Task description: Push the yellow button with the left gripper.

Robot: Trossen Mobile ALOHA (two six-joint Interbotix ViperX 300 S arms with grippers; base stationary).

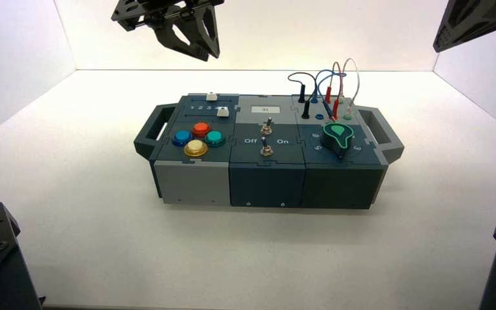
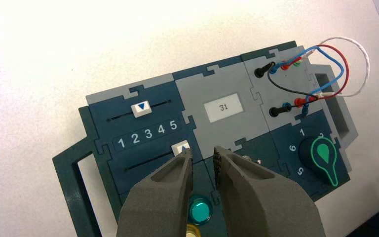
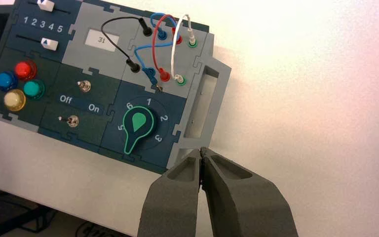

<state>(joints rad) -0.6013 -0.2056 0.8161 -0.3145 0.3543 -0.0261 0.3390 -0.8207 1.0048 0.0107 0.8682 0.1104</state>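
The yellow button [image 1: 196, 148] is the nearest of four round buttons at the left end of the box [image 1: 190, 184]. It also shows in the right wrist view [image 3: 15, 100], and as a sliver between the fingers in the left wrist view [image 2: 193, 231]. My left gripper [image 1: 208, 55] hangs high above and behind the box's left end, not touching anything. In the left wrist view the left gripper [image 2: 202, 153] is open by a narrow gap and empty. My right gripper [image 3: 201, 150] is shut and empty, off the box's right handle; the right arm [image 1: 471, 19] is at the upper right.
Blue [image 1: 182, 137], orange-red [image 1: 201, 128] and green [image 1: 214, 137] buttons surround the yellow one. Two white sliders [image 2: 141, 108] lie behind them. Two toggle switches [image 1: 267, 127] sit mid-box, a green knob [image 1: 338, 135] and plugged wires [image 1: 336, 81] at the right. Handles [image 1: 154, 126] stick out at both ends.
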